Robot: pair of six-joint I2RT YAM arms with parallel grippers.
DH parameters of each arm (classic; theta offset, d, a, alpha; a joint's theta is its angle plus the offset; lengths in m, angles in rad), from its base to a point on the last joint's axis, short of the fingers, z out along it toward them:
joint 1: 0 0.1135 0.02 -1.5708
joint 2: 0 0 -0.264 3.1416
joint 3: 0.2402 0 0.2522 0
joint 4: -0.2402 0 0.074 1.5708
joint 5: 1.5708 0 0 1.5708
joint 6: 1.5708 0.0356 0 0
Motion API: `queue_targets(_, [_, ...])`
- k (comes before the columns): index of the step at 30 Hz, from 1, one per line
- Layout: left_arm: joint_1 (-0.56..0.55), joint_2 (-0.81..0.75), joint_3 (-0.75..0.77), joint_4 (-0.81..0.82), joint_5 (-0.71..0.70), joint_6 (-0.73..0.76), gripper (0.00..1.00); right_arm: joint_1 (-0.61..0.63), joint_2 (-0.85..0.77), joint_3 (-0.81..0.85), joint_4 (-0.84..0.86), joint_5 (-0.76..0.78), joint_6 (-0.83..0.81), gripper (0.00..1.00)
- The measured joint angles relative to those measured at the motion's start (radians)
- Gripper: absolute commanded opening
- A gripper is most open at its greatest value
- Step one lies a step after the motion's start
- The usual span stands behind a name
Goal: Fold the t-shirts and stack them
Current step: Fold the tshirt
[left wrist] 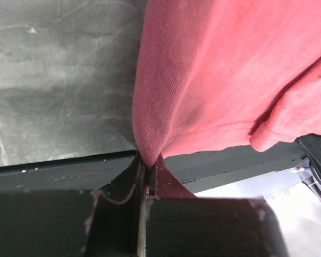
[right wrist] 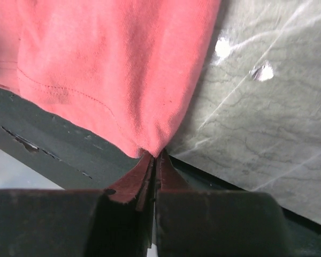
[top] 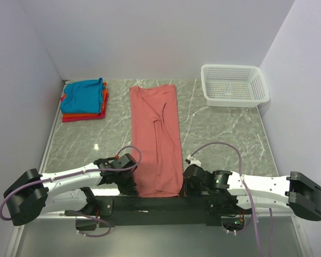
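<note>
Nearest, the left gripper (top: pixel 129 184) and right gripper (top: pixel 186 184) each pinch a near corner of the salmon-pink t-shirt (top: pixel 155 134), stretched lengthwise on the grey marbled table (top: pixel 224 134). By the pale walls (top: pixel 150 37), the folded t-shirts (top: pixel 84 100) sit stacked far left, a white mesh basket (top: pixel 235 84) far right.

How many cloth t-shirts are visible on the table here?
4: long salmon-pink shirt mid-table; folded teal-blue shirt, orange shirt and red shirt stacked far left. More may hide within.

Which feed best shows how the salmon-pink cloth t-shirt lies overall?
Top external: the salmon-pink cloth t-shirt shows whole, folded into a long strip on the grey marbled table. Each wrist view shows only one near corner, pinched in the left end effector and the right end effector respectively.
</note>
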State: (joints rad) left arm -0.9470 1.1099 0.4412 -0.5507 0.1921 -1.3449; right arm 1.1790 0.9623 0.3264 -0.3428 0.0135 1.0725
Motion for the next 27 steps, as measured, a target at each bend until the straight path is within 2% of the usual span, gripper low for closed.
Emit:
queue_targets(5, [-0.003, -0.031, 0.055, -0.062, -0.047, 0.008, 0.01, 0.0, -0.057, 0.022, -0.032, 0.064, -0.046, 0.0])
queue_targets(12, [0.014, -0.036, 0.189, -0.068, -0.168, 0.041, 0.01, -0.027, -0.078, 0.171, -0.057, 0.208, -0.148, 0.0])
queue_targets(17, [0.069, 0.021, 0.301, -0.079, -0.256, 0.073, 0.01, -0.101, -0.008, 0.287, -0.042, 0.303, -0.23, 0.0])
queue_targets(27, [0.207, 0.159, 0.439, 0.0, -0.364, 0.13, 0.01, -0.285, 0.201, 0.452, 0.071, 0.374, -0.378, 0.0])
